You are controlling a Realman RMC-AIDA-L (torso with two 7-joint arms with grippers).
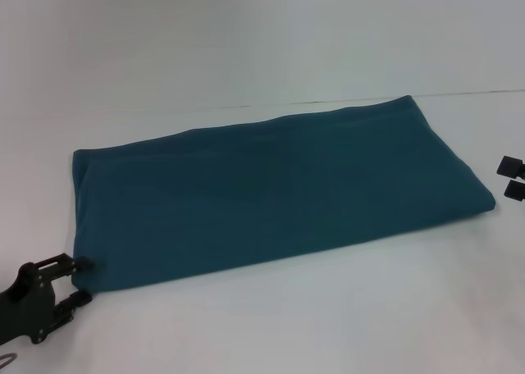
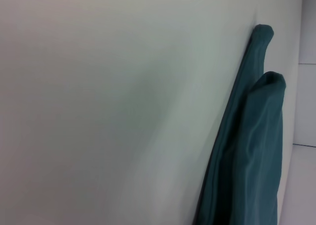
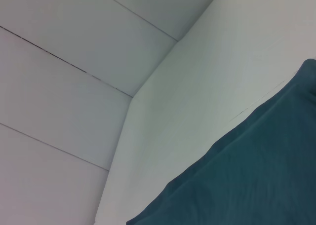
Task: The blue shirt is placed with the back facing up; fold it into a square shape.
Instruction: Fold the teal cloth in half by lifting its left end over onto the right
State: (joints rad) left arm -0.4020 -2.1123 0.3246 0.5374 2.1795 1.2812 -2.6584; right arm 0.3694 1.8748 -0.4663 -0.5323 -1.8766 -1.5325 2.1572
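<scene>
The blue shirt [image 1: 279, 193] lies folded into a long flat band across the white table [image 1: 287, 333], plain side up. My left gripper [image 1: 82, 280] is open at the shirt's near left corner, one fingertip [image 1: 83, 265] touching the cloth edge. My right gripper [image 1: 513, 177] is open at the picture's right edge, a short way off the shirt's right end and not touching it. The left wrist view shows the shirt's folded edges [image 2: 252, 161] seen end on. The right wrist view shows a corner of the shirt [image 3: 247, 185] on the table.
A thin seam in the tabletop runs just behind the shirt, with more of the table beyond it. Bare table surface lies in front of the shirt. The right wrist view shows pale wall panels [image 3: 74, 87] beyond the table.
</scene>
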